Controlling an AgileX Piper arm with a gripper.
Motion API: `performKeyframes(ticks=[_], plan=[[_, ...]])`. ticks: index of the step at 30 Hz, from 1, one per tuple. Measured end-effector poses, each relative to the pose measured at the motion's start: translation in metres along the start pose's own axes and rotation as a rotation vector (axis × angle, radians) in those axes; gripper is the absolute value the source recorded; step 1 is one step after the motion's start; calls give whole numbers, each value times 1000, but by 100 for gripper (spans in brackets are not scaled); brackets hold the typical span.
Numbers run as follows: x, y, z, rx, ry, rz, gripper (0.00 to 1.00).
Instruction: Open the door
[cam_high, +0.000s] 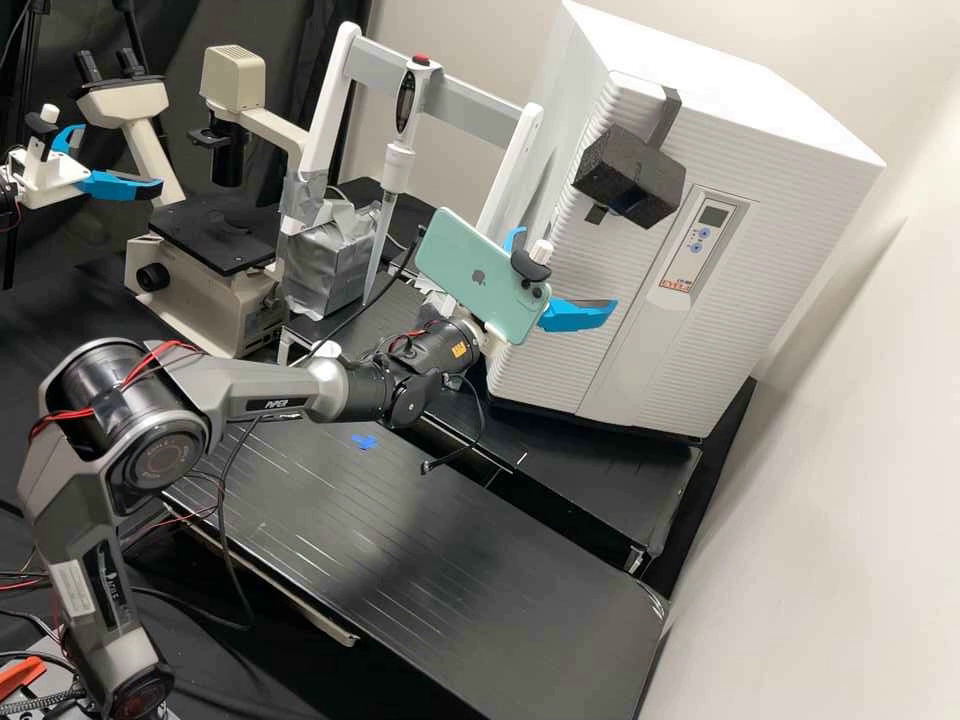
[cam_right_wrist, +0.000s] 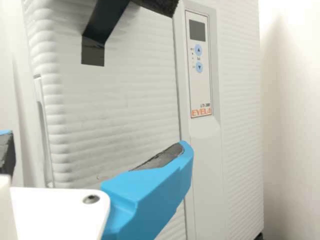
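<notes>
The white ribbed cabinet (cam_high: 780, 260) stands at the bench's far right, its door (cam_high: 570, 350) lying flush beside the control panel strip. A black foam block (cam_high: 625, 175) is fixed to the door's upper part with dark tape. My gripper (cam_high: 556, 272) is in front of the door, lower than the block, with its blue fingers apart and nothing visible between them. Seen from the wrist, the gripper (cam_right_wrist: 96, 145) is open before the door (cam_right_wrist: 120, 105), one finger mostly cut off. The block (cam_right_wrist: 160, 6) and a tape strip (cam_right_wrist: 93, 52) are above.
A teal phone (cam_high: 470, 275) is mounted at my wrist, hiding part of the gripper. Left of the cabinet stand a pipette (cam_high: 385, 220), a white frame (cam_high: 515, 170), a foil-wrapped box (cam_high: 330, 260) and a microscope (cam_high: 200, 290). A wall (cam_high: 820, 500) rises at the right.
</notes>
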Motion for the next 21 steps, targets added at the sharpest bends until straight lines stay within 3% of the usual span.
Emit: performKeyframes(ticks=[16, 21], plan=[[0, 3, 3, 1, -6, 6, 0], [0, 3, 2, -13, 1, -2, 0]])
